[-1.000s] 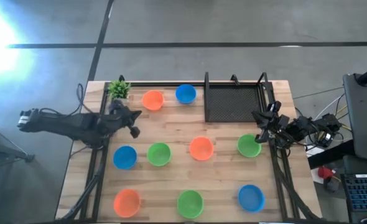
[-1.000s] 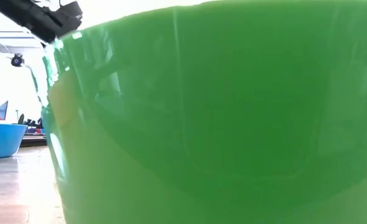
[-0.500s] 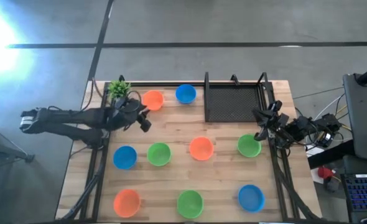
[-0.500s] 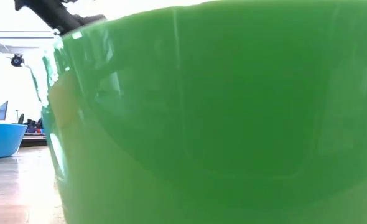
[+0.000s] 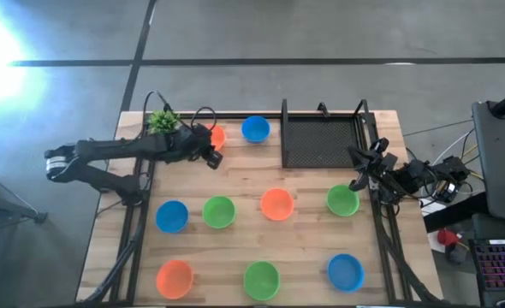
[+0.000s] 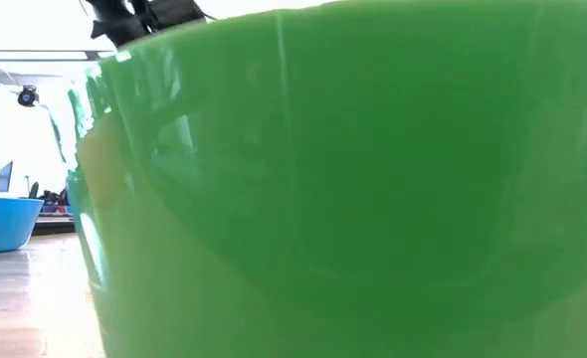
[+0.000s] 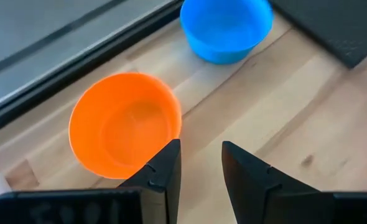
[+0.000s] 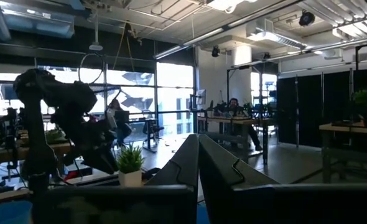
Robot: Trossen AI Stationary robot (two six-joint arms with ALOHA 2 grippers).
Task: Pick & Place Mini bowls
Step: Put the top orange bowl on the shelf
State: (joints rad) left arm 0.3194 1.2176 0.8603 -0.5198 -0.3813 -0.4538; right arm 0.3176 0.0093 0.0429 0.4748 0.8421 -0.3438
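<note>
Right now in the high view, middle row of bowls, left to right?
blue bowl → green bowl → orange bowl → second green bowl, beside the right gripper.

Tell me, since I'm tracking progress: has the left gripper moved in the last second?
Yes. In the high view the left gripper has travelled from beside the potted plant to the back-row orange bowl.
</note>
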